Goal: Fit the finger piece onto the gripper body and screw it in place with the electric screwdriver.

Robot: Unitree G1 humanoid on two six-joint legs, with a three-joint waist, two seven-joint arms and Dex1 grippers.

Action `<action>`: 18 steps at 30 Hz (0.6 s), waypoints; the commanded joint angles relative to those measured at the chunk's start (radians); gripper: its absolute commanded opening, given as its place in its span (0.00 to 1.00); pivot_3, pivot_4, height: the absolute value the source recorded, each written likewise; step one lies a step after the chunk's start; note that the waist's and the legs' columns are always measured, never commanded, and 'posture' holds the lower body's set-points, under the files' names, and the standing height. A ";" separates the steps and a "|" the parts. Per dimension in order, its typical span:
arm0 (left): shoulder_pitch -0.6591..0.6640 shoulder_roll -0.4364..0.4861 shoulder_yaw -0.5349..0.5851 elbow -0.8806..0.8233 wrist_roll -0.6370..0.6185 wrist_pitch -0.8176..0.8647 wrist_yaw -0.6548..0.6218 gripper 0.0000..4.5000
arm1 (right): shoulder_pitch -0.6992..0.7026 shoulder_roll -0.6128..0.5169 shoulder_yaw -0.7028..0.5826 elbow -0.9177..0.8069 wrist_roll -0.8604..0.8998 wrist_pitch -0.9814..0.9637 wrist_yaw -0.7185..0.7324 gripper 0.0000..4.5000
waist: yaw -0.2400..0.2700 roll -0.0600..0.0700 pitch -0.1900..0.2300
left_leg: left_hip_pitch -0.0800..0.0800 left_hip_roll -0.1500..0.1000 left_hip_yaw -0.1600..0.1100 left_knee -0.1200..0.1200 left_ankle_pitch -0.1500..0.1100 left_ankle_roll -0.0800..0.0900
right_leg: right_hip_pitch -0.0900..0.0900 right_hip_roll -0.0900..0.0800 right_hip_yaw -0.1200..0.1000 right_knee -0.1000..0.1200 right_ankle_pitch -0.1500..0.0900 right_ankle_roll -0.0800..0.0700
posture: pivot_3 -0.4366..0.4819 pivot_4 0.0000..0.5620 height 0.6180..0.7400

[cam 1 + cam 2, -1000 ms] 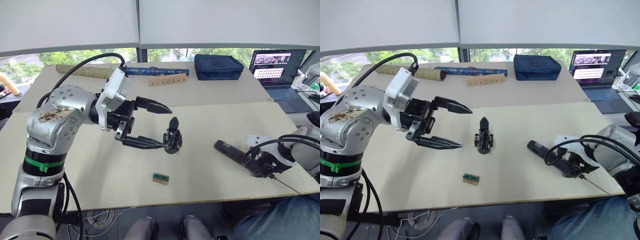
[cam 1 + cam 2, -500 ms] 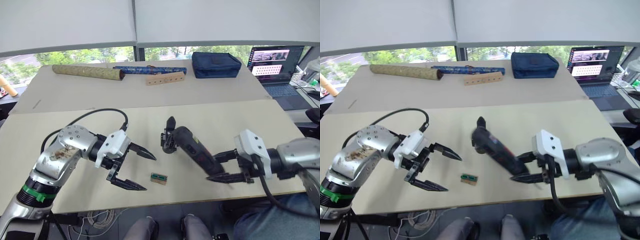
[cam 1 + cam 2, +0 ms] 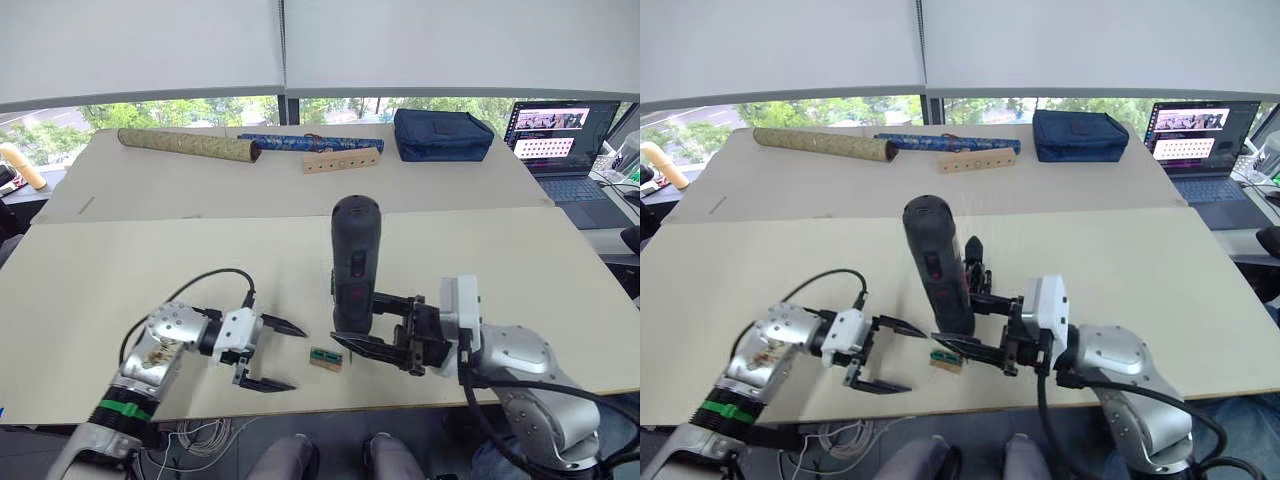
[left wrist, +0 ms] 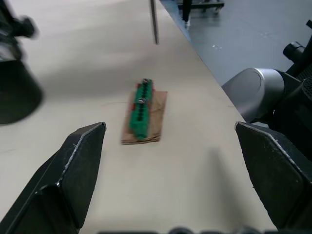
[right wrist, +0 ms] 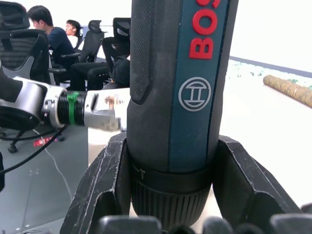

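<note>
My right gripper (image 3: 352, 318) is shut on the electric screwdriver (image 3: 355, 262), gripping it near its lower end so that it stands almost upright over the table's middle. In the right wrist view its fingers (image 5: 104, 187) clamp the barrel (image 5: 180, 92). The gripper body (image 3: 976, 272) stands on the table just behind the screwdriver and is partly hidden by it. A pointed black finger piece (image 3: 972, 246) rises from its top. My left gripper (image 3: 298, 357) is open, low over the table near the front edge. In the left wrist view the thin metal bit (image 4: 154, 22) points down at the table.
A small green-and-tan block (image 3: 324, 358) lies between the two grippers, also seen ahead of the left fingers (image 4: 143, 109). On the far table lie a brown roll (image 3: 188, 145), a blue tube (image 3: 300, 143), a wooden strip with holes (image 3: 341, 160) and a navy pouch (image 3: 442, 135). A laptop (image 3: 565, 140) sits far right.
The right gripper has swung the screwdriver from a slant up to nearly vertical, in front of the gripper body. The left arm has drawn back lower toward the front edge, still open.
</note>
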 commanded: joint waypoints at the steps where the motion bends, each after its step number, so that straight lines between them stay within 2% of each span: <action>1: -0.039 -0.023 -0.006 0.027 0.014 -0.043 0.013 1.00 | -0.010 0.001 0.010 -0.037 0.013 -0.064 -0.022 0.42 | -0.002 0.000 0.000 | 0.000 0.000 0.000 0.000 0.000 0.000 | 0.000 0.000 0.000 0.000 0.000 0.000 | 0.48 0.27 1.00; 6: -0.078 -0.073 -0.024 0.096 0.049 -0.088 0.037 1.00 | -0.032 -0.007 0.042 -0.017 -0.017 -0.117 -0.030 0.42 | -0.002 0.000 0.000 | 0.001 0.000 0.000 0.000 -0.001 -0.003 | 0.001 0.001 0.001 0.001 0.000 0.000 | 0.48 0.27 1.00; 18: -0.086 -0.095 -0.045 0.113 0.046 -0.080 0.011 1.00 | -0.045 0.001 0.090 0.030 -0.013 -0.123 -0.058 0.42 | -0.018 0.000 0.000 | 0.000 0.001 0.000 0.000 0.001 0.001 | 0.000 0.002 0.001 0.001 0.000 0.000 | 0.48 0.27 1.00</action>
